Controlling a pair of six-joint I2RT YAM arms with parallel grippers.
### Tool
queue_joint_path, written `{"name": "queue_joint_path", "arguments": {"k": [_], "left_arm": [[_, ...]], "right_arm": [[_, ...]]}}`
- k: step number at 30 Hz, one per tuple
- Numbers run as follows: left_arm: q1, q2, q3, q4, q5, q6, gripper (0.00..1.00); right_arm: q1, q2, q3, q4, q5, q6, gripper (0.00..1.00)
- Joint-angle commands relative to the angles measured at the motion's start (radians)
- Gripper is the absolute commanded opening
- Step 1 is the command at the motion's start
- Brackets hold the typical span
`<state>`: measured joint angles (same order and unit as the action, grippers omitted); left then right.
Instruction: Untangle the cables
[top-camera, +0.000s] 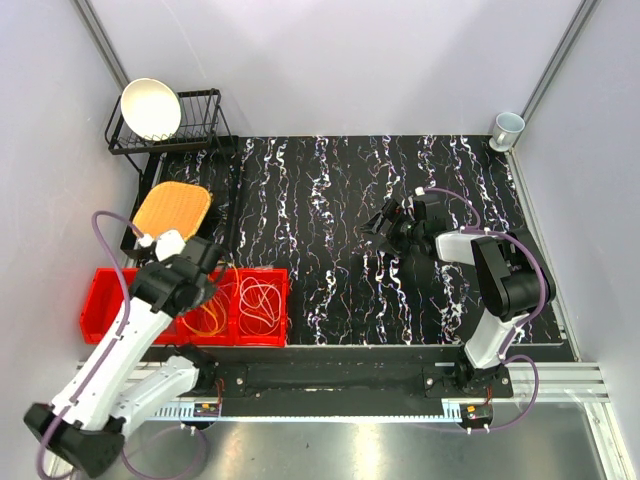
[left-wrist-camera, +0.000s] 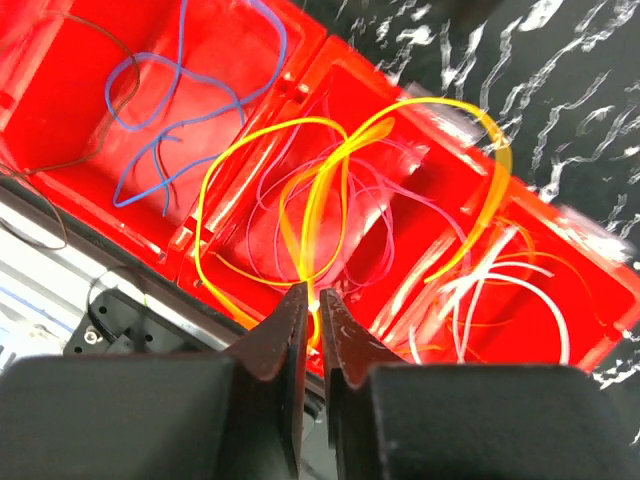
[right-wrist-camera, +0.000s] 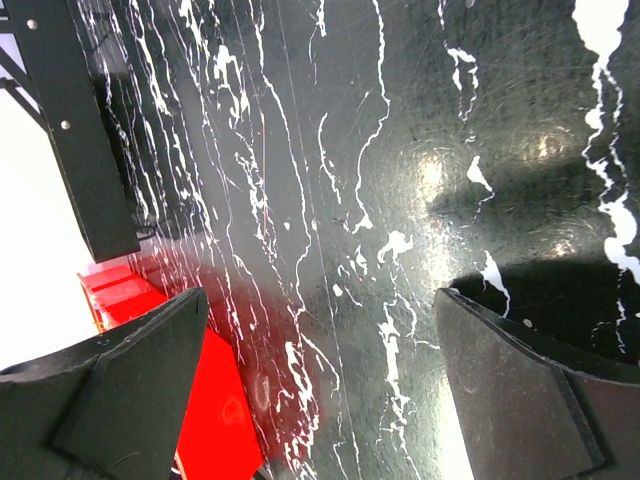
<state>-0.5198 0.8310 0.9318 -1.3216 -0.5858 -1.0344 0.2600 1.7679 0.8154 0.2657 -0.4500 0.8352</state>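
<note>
The cables lie in a red bin with four compartments (top-camera: 100, 290) at the table's near left. In the left wrist view a blue cable (left-wrist-camera: 150, 80) lies in one compartment. A yellow cable (left-wrist-camera: 330, 170) and thin purple loops (left-wrist-camera: 400, 200) fill the next one. A whitish cable (left-wrist-camera: 510, 300) and orange strands lie in the end one. My left gripper (left-wrist-camera: 312, 300) is shut on the yellow cable and holds its loop up over the compartment with the purple loops. My right gripper (right-wrist-camera: 320, 380) is open and empty over the black mat (top-camera: 330, 200), right of centre (top-camera: 385, 225).
A black dish rack (top-camera: 195, 125) with a white bowl (top-camera: 150, 108) stands at the back left. An orange woven mat (top-camera: 172, 210) lies in front of it. A pale mug (top-camera: 508, 128) stands at the back right corner. The red bin's corner shows in the right wrist view (right-wrist-camera: 215, 420).
</note>
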Motion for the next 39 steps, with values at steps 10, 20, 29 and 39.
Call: {"name": "queue_joint_path", "arguments": {"k": [10, 20, 29, 39], "left_arm": [[0.339, 0.086, -0.044, 0.251, 0.325, 0.396, 0.0], [0.34, -0.044, 0.022, 0.349, 0.314, 0.5, 0.99], [0.339, -0.187, -0.059, 0.489, 0.227, 0.568, 0.99], [0.339, -0.21, -0.07, 0.492, 0.234, 0.574, 0.99]], "right_arm": [[-0.005, 0.033, 0.037, 0.032, -0.026, 0.007, 1.0], [-0.004, 0.008, 0.041, 0.023, -0.009, -0.022, 1.0], [0.112, -0.197, 0.018, -0.026, 0.224, -0.226, 1.0], [0.288, -0.359, -0.125, 0.228, 0.584, -0.348, 1.0]]}}
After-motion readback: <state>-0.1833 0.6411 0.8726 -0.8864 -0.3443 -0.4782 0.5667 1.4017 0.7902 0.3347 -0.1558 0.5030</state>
